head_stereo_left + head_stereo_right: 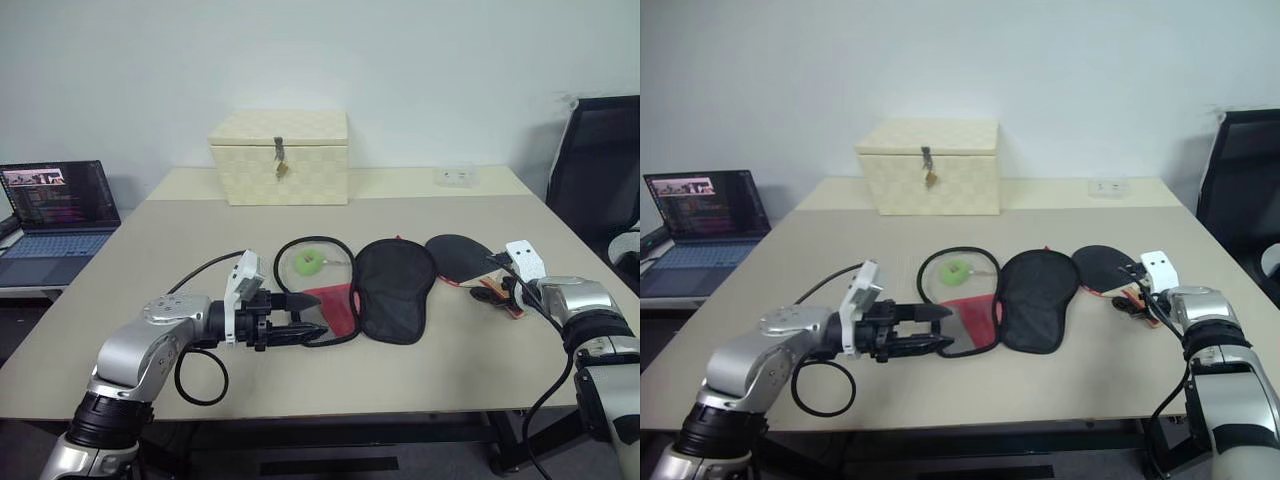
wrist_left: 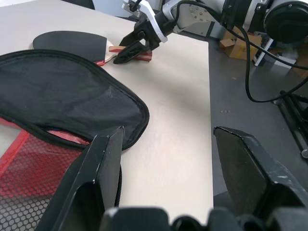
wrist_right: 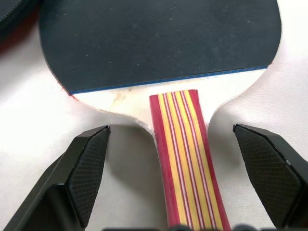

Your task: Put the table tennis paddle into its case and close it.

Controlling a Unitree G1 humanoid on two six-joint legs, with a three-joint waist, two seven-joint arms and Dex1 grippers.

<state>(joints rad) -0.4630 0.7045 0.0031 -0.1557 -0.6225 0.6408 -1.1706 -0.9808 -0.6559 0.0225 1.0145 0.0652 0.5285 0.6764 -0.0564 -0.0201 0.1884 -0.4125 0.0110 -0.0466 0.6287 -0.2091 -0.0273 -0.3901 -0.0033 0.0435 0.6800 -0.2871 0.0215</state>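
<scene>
The case point(image 1: 385, 290) is seen lying unzipped and spread open at the middle of the tabletop point(image 1: 450, 370), its black flap folded toward the paddle point(image 1: 462, 255), which rests flat just beside the case on the robot's right side. The right end effector point(image 3: 180, 178) is positioned at the paddle's handle with its fingers spread wide on either side of the striped wood, apparently lined up for a grasp not yet made. On the opposite side of the case, the left end effector point(image 1: 295, 325) is held with its fingers apart at the red mesh edge, nothing clamped, seemingly placed to steady the case. A cream box point(image 1: 280, 157) is seen well behind the case.
</scene>
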